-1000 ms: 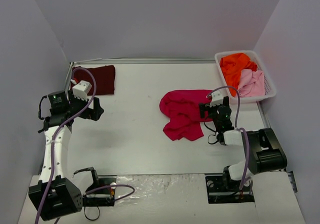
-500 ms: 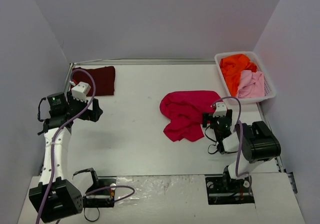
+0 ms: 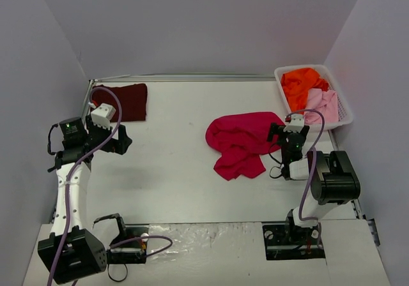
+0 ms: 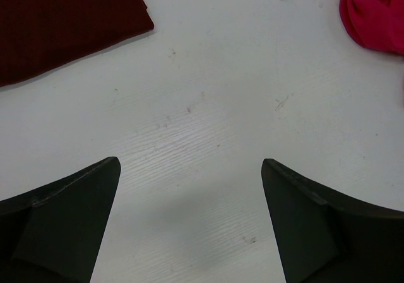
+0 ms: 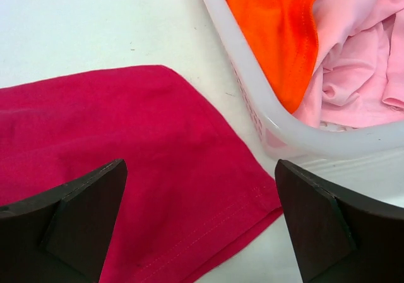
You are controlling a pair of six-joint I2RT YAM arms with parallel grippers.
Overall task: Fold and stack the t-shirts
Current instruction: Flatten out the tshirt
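- crimson-red t-shirt (image 3: 239, 144): lies crumpled and unfolded on the white table (image 3: 172, 171), right of the middle, with one hem corner reaching just beside the basket.
- dark maroon t-shirt (image 3: 123, 101): sits at the far left corner of the table, flat and squared off. it looks folded, so i judge it the one finished piece and the base of the stack.
- white mesh basket (image 3: 282, 88): stands at the far right and holds an orange t-shirt (image 3: 299, 87) and a pale pink t-shirt (image 3: 323, 106), both bunched up inside it.
- left gripper (image 4: 189, 169): fingers spread wide with nothing between them. it hovers over bare table between the maroon shirt and the crimson one, touching neither.
- right gripper (image 5: 201, 169): also spread wide and empty, above the crimson shirt's hem corner and close to the basket wall. i cannot tell whether its fingertips touch the cloth.
- progress, as i judge it: roughly one shirt of four is done. the crimson one is out of the basket but not yet flattened or folded.
- what is left: spread and fold the crimson shirt, set it on the maroon one, then do the same with the orange and pink shirts.
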